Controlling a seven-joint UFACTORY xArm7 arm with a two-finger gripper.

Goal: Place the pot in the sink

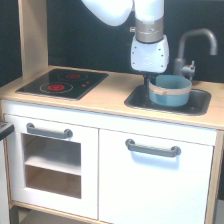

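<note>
The blue-grey pot [171, 90] with its tan rim band sits inside the dark grey sink [200, 106] on the exterior view's right, in front of the curved grey faucet [194, 47]. My gripper [148, 80] hangs straight down from the white arm. Its dark fingers reach the pot's left rim. The fingers are small and partly hidden by the white housing and the pot, so I cannot tell whether they clamp the rim or stand apart from it.
A black hob [62, 83] with red rings lies on the wooden counter at the exterior view's left. A wooden upright [33, 35] rises behind it. Below are white cabinet doors with grey handles [152, 148].
</note>
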